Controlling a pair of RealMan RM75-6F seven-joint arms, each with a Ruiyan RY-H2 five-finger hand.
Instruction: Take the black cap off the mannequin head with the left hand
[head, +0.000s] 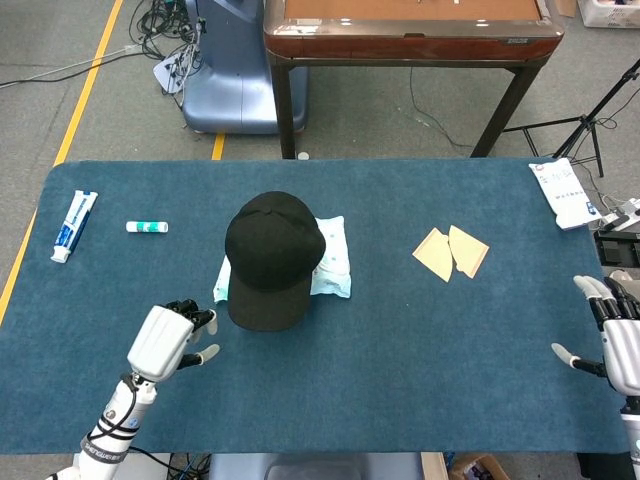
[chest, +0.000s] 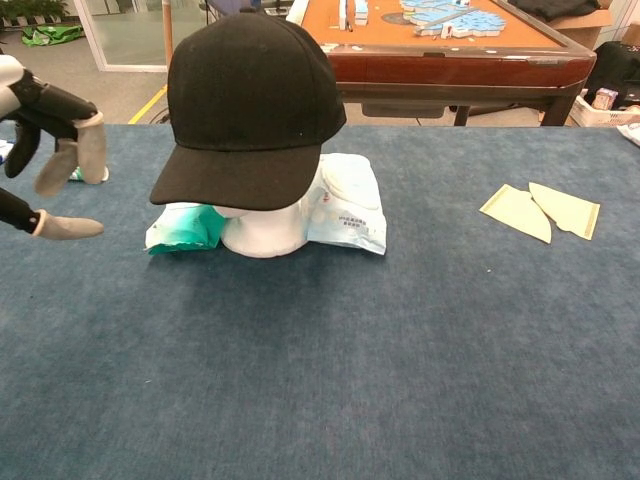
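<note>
The cap (head: 272, 258) is plain black, on a white mannequin head (chest: 262, 229). The table cover (head: 400, 340) is dark blue-teal. The packet (chest: 345, 205) behind is white and light blue, with a green end. The 2 paper pieces (head: 451, 252) are pale tan. The left hand (head: 170, 338) is silver-white with black fingers and grey tips.

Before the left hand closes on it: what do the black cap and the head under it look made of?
Black cap: matte woven cloth, seamed panels, stiff brim. Mannequin head: smooth white, probably foam or plastic; mostly hidden, so unsure.
</note>
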